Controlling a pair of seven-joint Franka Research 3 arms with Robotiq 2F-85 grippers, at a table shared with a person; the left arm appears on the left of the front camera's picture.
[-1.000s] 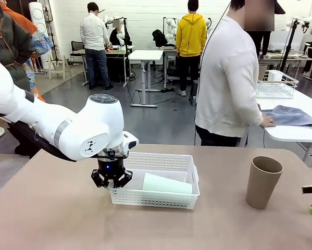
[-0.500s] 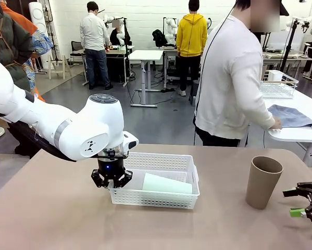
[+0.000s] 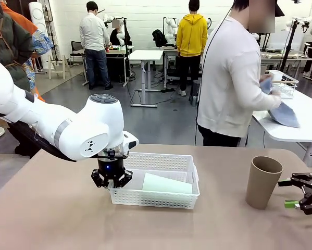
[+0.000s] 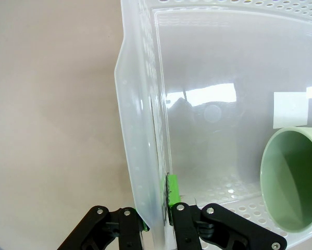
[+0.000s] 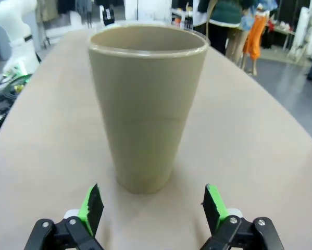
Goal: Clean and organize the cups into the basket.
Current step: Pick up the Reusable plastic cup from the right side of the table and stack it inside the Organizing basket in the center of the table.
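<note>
The left gripper [image 3: 112, 179] was clenched on the left short wall of the basket [image 3: 163, 161], which stood on the table [image 3: 51, 219]. In the left wrist view one green pad [image 4: 172, 189] pressed the inner side of this wall [image 4: 137, 130]; the other pad was mostly hidden behind the cloudy plastic. The mint green cup [image 3: 166, 184] lay on its side inside the basket, and there its mouth [image 4: 294, 177] was cut off by the picture's edge. The brown cup [image 3: 262, 181] stood upright, well apart from the basket. The right gripper [image 3: 301, 194], partly cut off at the edge, was near it with the fingers released and spread, not touching.
</note>
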